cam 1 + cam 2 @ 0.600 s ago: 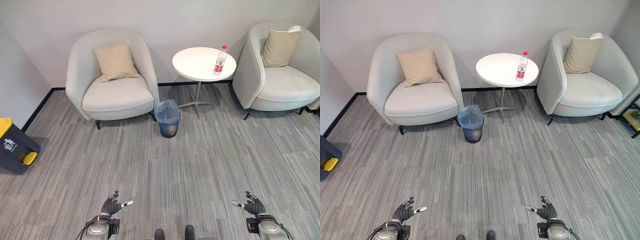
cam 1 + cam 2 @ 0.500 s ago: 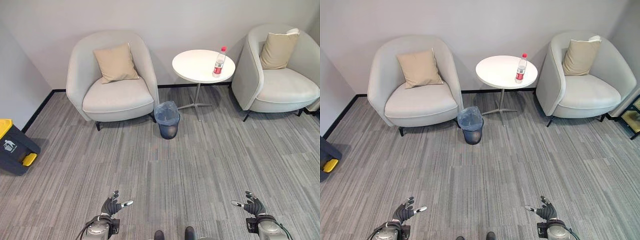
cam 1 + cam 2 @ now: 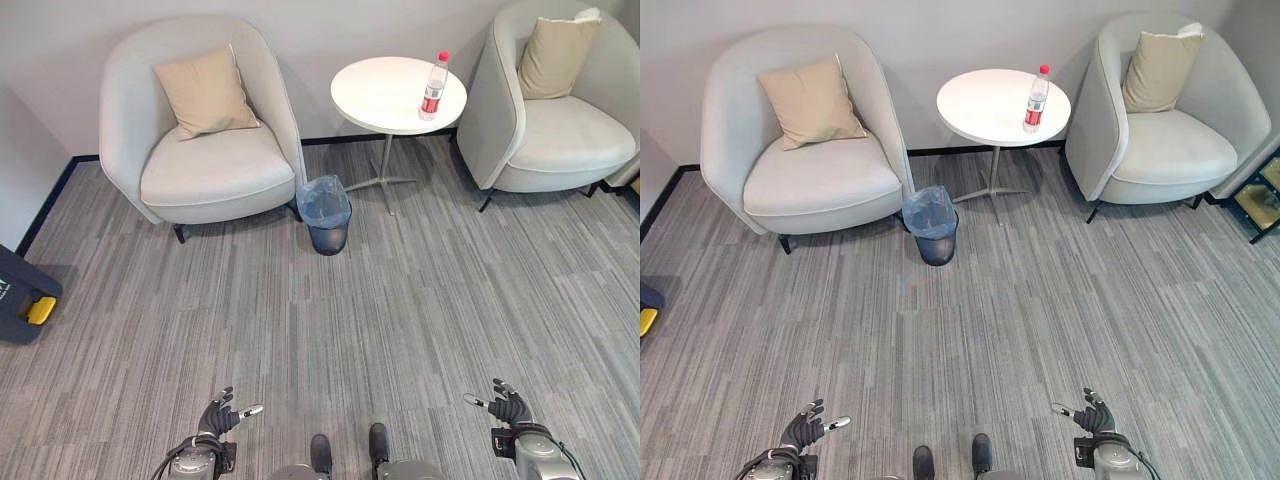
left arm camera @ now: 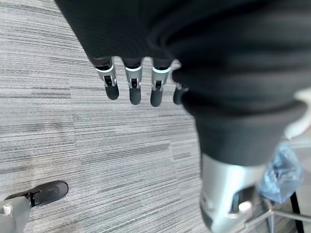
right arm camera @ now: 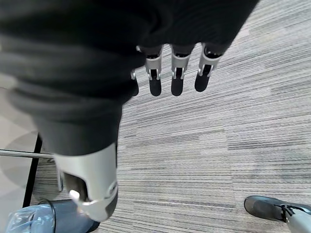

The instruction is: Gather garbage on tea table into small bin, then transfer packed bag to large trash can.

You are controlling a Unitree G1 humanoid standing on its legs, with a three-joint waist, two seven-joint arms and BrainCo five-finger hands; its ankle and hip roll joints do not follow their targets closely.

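Observation:
A clear plastic bottle (image 3: 433, 87) with a red cap and label stands upright near the right edge of the round white tea table (image 3: 385, 95). On the carpet left of the table's foot sits the small dark bin (image 3: 325, 213), lined with a bluish bag. My left hand (image 3: 220, 417) and right hand (image 3: 509, 407) hang low at the near edge, far from the table, fingers straight and holding nothing. The large dark trash can (image 3: 22, 295) with a yellow handle stands at the far left.
A light grey armchair (image 3: 195, 130) with a beige cushion stands left of the table, and a matching armchair (image 3: 555, 105) stands to its right. Grey striped carpet (image 3: 380, 320) stretches between me and the furniture. A dark shelf corner (image 3: 1262, 195) shows at the right.
The whole picture has shifted: the chairs, table and bin sit higher and closer, so the camera has moved forward. Both hands stay low and open.

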